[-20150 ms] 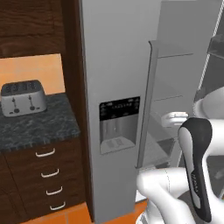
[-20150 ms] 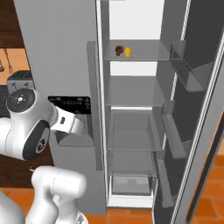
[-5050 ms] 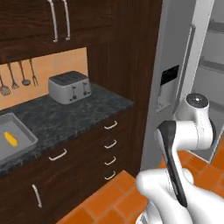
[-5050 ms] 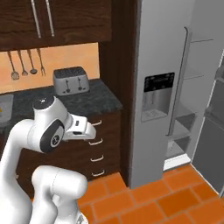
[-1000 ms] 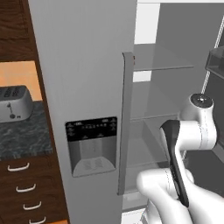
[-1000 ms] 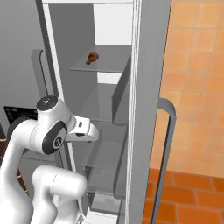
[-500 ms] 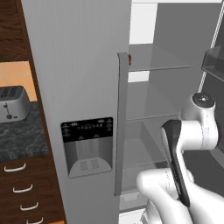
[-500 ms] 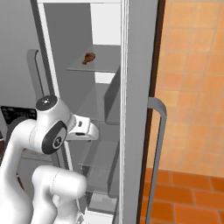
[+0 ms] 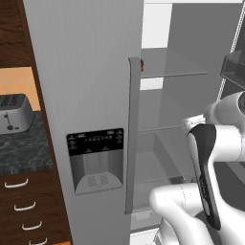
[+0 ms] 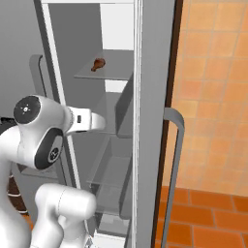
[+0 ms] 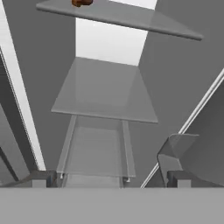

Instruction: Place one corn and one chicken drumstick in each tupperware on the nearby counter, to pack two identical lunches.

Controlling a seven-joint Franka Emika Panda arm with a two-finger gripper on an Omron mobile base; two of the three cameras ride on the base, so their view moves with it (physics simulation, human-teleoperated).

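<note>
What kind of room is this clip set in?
A rendered home kitchen, it seems: an open fridge with a chicken drumstick on its upper shelf, beside a dark stone counter carrying a toaster above wooden drawers.

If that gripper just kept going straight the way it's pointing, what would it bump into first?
Probably the bare glass shelf in the fridge's middle, or the back wall behind it; depth is unclear. The chicken drumstick sits higher, off that line.

Setting: a rendered home kitchen. A tall grey refrigerator (image 9: 86,95) with a water and ice dispenser panel (image 9: 95,160) stands open, its glass shelves (image 11: 105,94) visible inside. To its left, a silver toaster (image 9: 14,112) sits on a dark speckled counter (image 9: 24,150) above brown drawers (image 9: 24,210) with curved silver handles. Orange tiles cover the wall (image 10: 213,72) and floor (image 10: 208,218).
</note>
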